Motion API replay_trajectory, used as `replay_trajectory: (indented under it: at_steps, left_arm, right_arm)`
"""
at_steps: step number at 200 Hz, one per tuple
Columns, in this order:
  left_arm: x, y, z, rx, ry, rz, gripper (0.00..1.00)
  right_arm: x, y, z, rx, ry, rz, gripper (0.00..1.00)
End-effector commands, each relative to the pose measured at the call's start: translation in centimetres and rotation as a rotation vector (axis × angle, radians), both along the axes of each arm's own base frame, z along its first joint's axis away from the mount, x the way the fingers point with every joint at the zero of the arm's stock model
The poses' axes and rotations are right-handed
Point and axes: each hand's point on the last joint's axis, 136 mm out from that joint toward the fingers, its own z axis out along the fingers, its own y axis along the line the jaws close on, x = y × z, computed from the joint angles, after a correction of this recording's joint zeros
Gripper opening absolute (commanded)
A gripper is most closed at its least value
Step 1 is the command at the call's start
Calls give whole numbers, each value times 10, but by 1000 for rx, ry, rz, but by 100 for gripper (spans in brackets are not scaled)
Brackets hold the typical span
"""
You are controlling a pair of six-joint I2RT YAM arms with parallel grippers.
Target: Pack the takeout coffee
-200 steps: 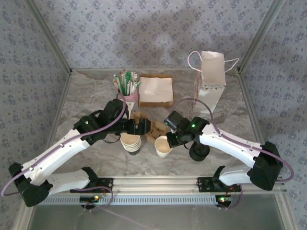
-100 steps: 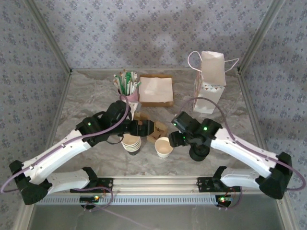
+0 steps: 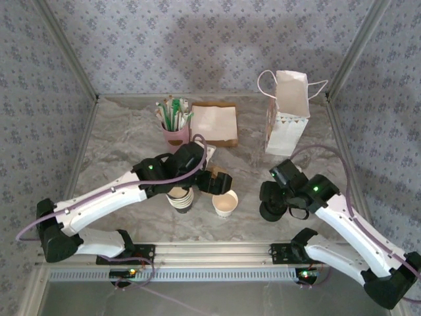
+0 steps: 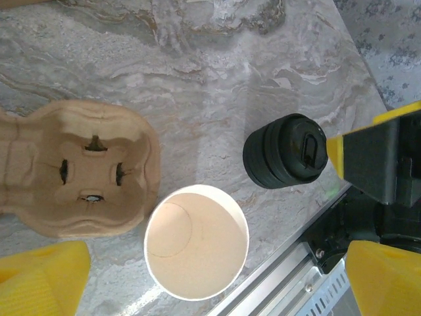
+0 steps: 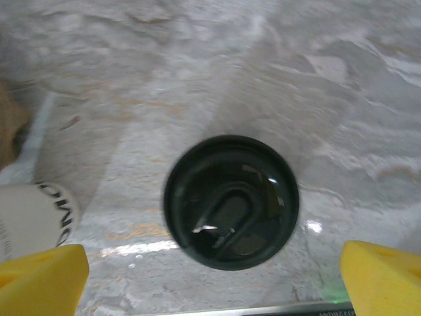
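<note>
Left gripper (image 4: 212,280) hangs wide over the lidless coffee cup (image 3: 225,204), which stands a little back from the middle of the tabletop's near edge; a careless close could crush or tip it. Right gripper (image 5: 210,280), jaws wide, hovers above the lid pile (image 5: 231,202) and may lift several lids at once. The left wrist view reveals the pile's stacked rims, which from the right wrist read as one disc.

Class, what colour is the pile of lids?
Black all over. The lid pile shows best in the left wrist view.
</note>
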Motion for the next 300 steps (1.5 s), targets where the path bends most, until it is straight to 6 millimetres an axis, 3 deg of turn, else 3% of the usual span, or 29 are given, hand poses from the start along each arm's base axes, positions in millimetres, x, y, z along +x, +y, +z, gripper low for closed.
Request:
replay_trajectory:
  at_steps: [1, 60, 105, 181, 207, 300]
  left_arm:
    - [2, -14, 13, -35, -38, -17, 100]
    - [-1, -30, -3, -38, -1, -29, 99]
    - [-1, -31, -9, -23, 3, -32, 99]
    - [-1, -25, -14, 0, -5, -30, 99]
    - [-1, -24, -16, 7, -7, -31, 99]
    - [-1, -23, -19, 22, -8, -35, 99]
  right_arm:
    - [-8, -13, -11, 16, 35, -104, 100]
    - [-2, -26, -19, 10, 47, -259, 100]
    - [3, -15, -26, 85, 58, -309, 100]
    - [8, -12, -44, 60, 132, -389, 94]
    - [1, -10, -51, 66, 176, -402, 93]
    - [7, -1, -60, 88, 197, -409, 92]
